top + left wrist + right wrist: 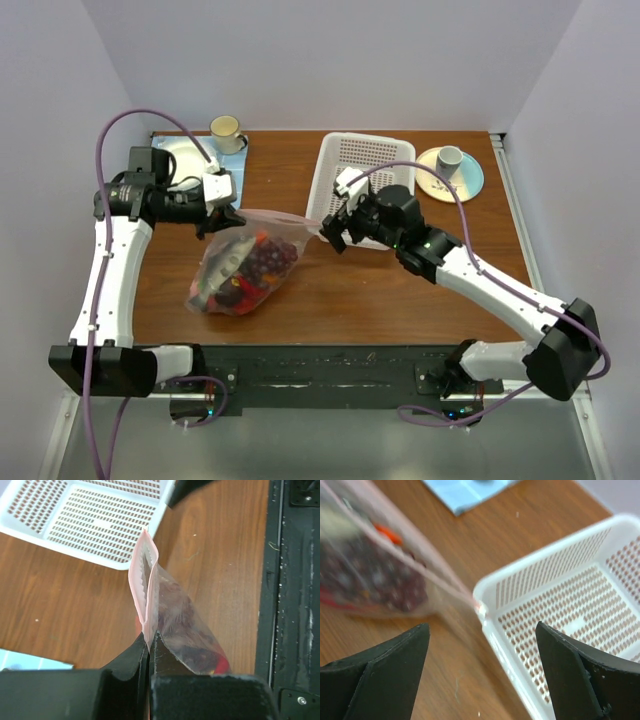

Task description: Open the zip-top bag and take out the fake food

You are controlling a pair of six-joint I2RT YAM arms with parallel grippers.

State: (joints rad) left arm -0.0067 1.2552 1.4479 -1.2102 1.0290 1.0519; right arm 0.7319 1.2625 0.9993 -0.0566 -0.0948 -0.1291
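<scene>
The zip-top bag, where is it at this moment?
In the top view the zip-top bag is left of centre, its zip edge pinched by the left gripper and its far corner close to the white basket.

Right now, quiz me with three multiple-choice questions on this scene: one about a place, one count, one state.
1. Where is the fake food? A) inside the zip-top bag B) in the basket C) on a plate
2. How many cups are there? A) one B) two C) three
3. How do the right jaws stand? A) open B) shut on the bag C) shut on the basket

Answers: 1 A, colourful pieces show through the clear plastic. 2 B, one far left, one far right. 3 A, wide apart in the wrist view.
</scene>
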